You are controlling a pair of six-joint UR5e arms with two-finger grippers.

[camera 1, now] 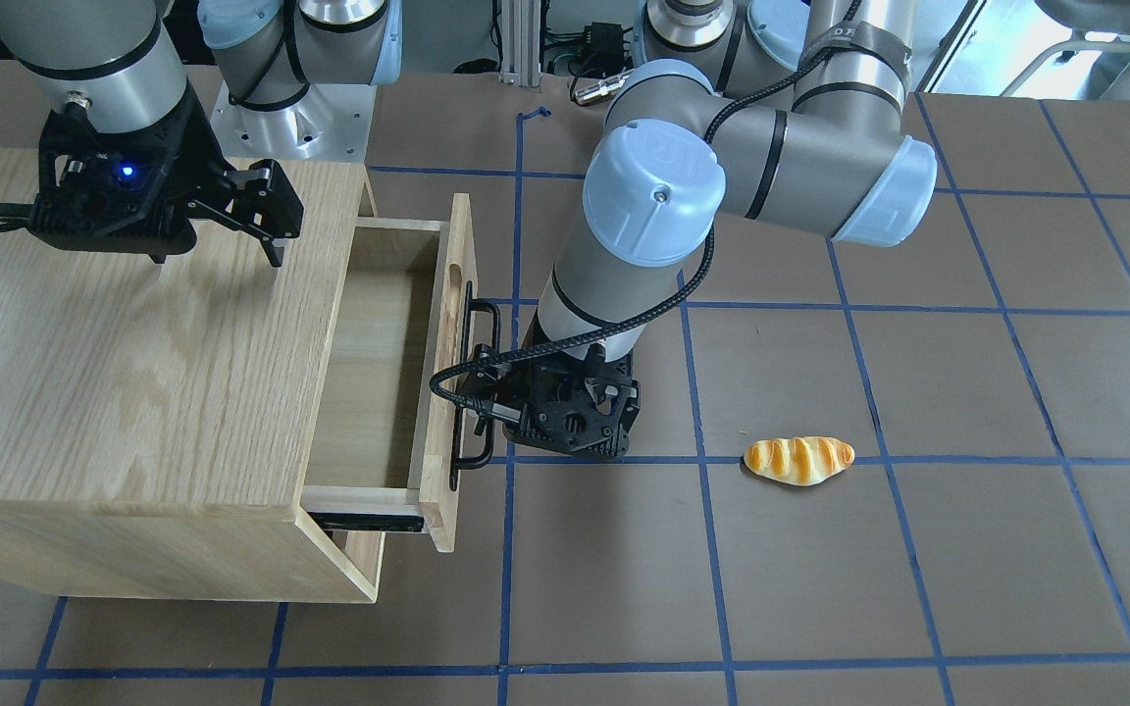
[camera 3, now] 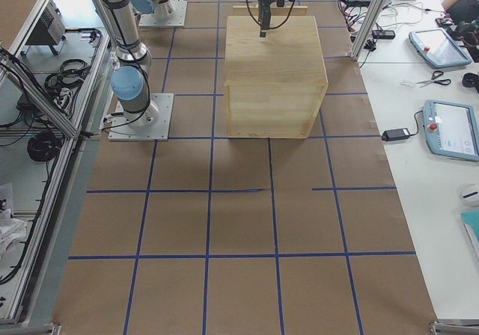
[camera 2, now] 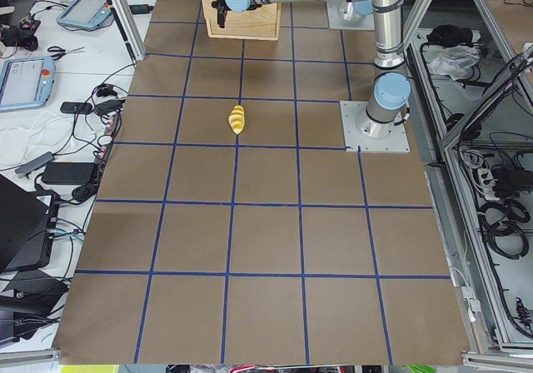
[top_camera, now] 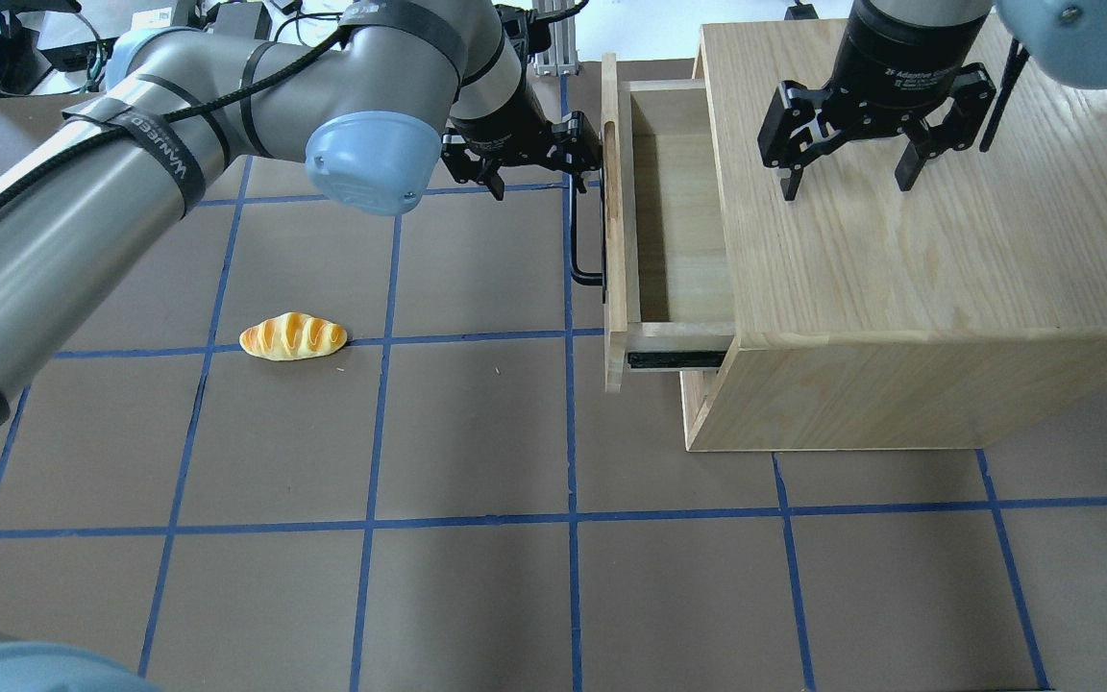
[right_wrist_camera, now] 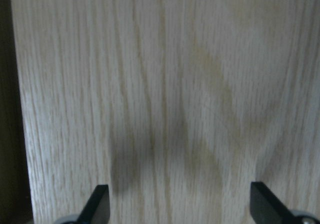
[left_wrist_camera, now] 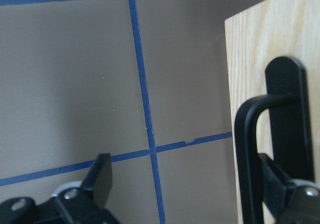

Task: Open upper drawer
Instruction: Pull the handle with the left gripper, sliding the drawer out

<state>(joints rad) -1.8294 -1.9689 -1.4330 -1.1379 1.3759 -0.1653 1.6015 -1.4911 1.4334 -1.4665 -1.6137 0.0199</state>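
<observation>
Under the fingers of the right gripper [right_wrist_camera: 180,211], the cabinet top [right_wrist_camera: 160,84] is pale oak with long straight grain and a matt, unpolished look. Just beside one finger of the left gripper [left_wrist_camera: 190,184], the bar handle [left_wrist_camera: 247,154] is smooth black metal with a soft satin sheen. It sits on the upper drawer [left_wrist_camera: 250,59], which is the same matt oak. Beyond those fingers, the table [left_wrist_camera: 75,84] wears dull brown paper-like sheeting crossed by blue tape [left_wrist_camera: 142,84]. Well apart, a bread roll [camera 1: 798,460] looks glossy, like plastic.
</observation>
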